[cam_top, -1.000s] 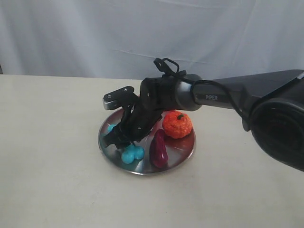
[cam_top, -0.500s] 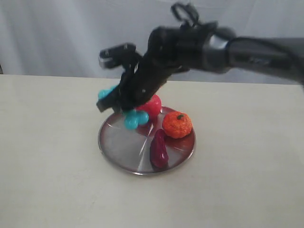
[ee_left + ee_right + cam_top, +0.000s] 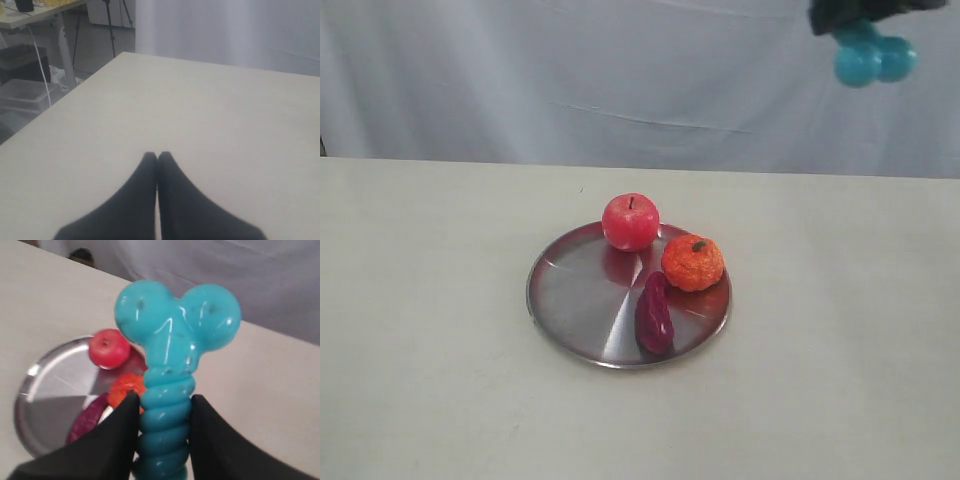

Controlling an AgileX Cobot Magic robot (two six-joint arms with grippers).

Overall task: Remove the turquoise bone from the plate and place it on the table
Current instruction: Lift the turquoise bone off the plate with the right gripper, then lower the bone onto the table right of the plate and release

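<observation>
The turquoise bone hangs high at the top right of the exterior view, far above the table, with only its lobed end and a bit of the black right gripper showing. In the right wrist view the right gripper is shut on the ribbed shaft of the turquoise bone, a finger on each side. The silver plate lies mid-table below; the plate also shows beneath the bone. The left gripper is shut on nothing, over bare table.
On the plate sit a red apple, an orange and a dark purple eggplant-like toy. A pale cloth backdrop hangs behind the table. Past the table's edge in the left wrist view stand a bench leg and bins.
The right gripper has lifted the turquoise bone off the plate and carried it up and to the right, nearly out of the exterior view. The arm no longer covers the plate.
</observation>
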